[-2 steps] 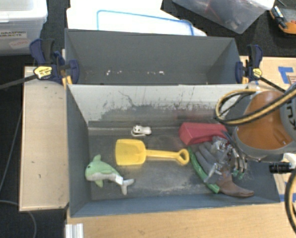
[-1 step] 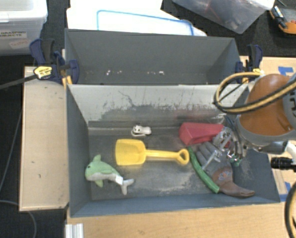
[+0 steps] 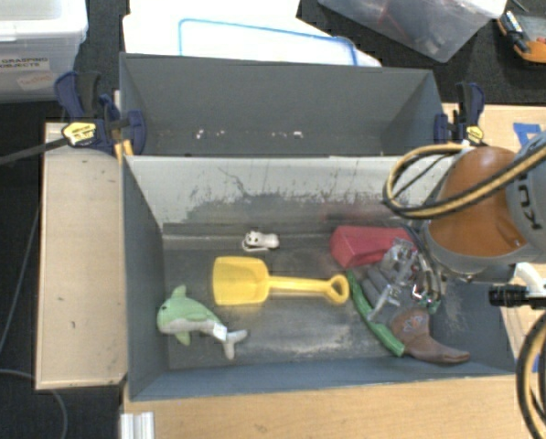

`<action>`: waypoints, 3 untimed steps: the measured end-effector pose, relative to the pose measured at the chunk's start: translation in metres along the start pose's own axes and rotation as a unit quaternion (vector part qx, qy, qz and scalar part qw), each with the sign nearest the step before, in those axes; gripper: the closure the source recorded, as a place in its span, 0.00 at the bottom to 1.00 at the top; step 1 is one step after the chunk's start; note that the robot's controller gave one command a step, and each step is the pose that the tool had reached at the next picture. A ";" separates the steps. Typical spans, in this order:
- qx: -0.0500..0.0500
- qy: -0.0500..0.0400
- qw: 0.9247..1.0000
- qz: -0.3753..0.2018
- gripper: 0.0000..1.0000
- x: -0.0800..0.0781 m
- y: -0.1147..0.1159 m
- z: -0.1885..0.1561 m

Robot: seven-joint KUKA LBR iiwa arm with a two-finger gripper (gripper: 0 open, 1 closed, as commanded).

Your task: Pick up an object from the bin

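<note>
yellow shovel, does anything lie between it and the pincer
Yes: a green curved strip lies between the pincer and the handle loop of the yellow shovel. The red block sits behind that gap, the brown boot-shaped piece in front.

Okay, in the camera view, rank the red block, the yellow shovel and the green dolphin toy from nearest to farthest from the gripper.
1. The red block, on the right toward the back, just beside the gripper.
2. The yellow shovel, in the middle, with its handle end toward the gripper.
3. The green dolphin toy, at the front left, plainly farthest.
</note>
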State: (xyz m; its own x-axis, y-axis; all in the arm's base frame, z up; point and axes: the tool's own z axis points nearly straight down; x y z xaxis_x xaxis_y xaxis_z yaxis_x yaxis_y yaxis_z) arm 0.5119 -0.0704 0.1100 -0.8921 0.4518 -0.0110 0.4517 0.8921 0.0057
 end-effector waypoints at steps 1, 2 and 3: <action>-0.004 -0.005 0.988 0.157 0.00 0.012 0.024 -0.017; 0.001 0.001 0.986 0.169 0.00 0.035 0.012 0.041; -0.006 -0.007 0.943 0.331 1.00 0.006 -0.025 0.023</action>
State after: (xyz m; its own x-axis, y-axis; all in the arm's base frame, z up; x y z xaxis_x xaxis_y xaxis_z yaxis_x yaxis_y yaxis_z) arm 0.4958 -0.0898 0.0866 -0.4135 0.9104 -0.0136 0.9100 0.4137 0.0268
